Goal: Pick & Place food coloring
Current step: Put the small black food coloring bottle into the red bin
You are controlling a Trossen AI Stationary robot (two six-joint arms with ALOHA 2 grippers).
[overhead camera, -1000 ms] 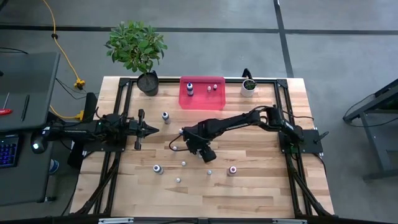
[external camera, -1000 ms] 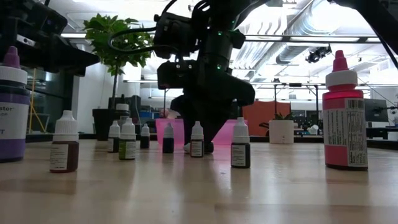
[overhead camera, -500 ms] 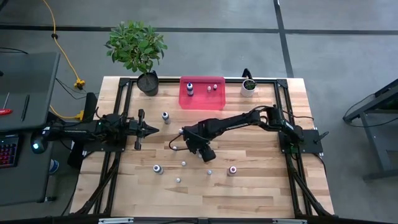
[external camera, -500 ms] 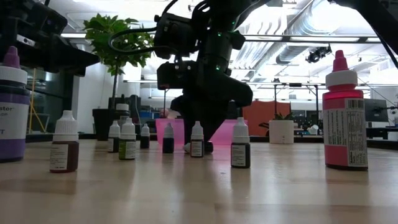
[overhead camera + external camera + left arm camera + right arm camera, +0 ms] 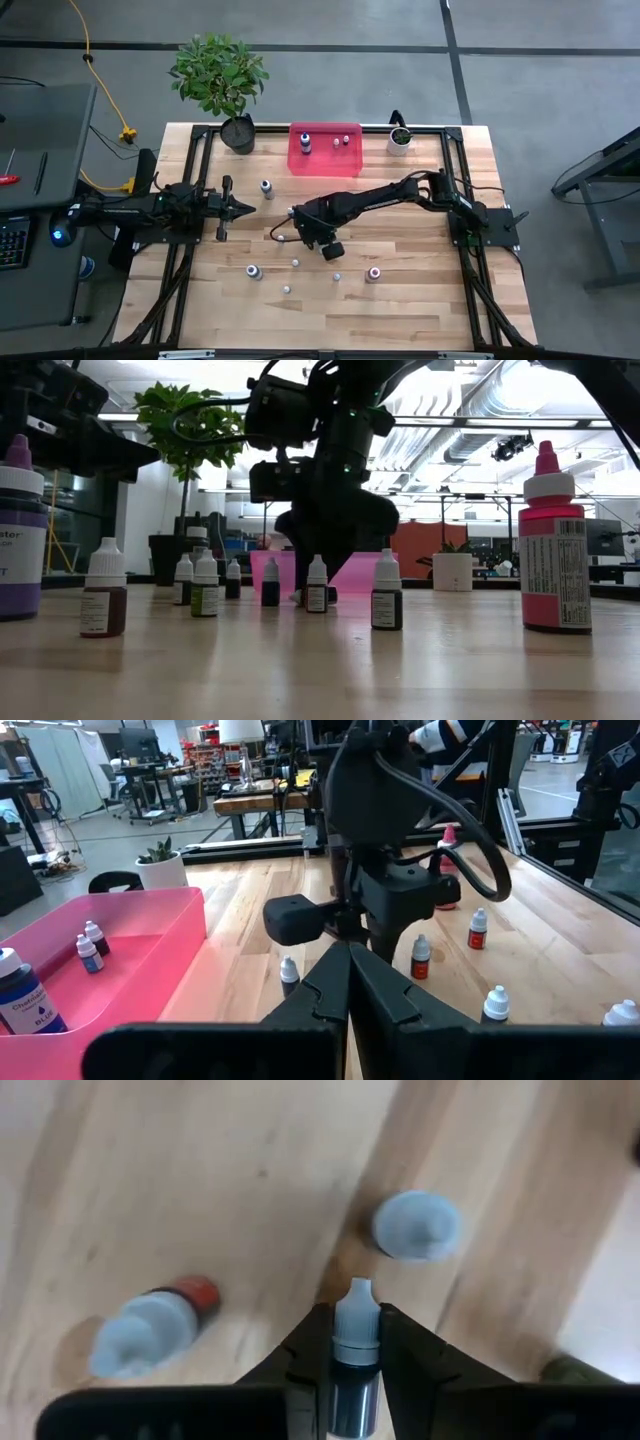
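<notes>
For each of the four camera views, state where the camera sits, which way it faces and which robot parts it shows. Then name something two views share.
High: overhead, straight down; both arms, pink tray.
Low: tabletop height, level across; right arm over small bottles.
Left wrist: on the left arm, looking past the left gripper at the right arm.
Right wrist: looking down; right gripper shut on a small bottle.
Shared: the pink tray, high and left wrist views.

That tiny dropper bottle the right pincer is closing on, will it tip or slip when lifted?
The dropper bottle is slim and tall, so it probably tips easily. Its smooth sides may slip, though the right pincer flanks it squarely. It looks light.
</notes>
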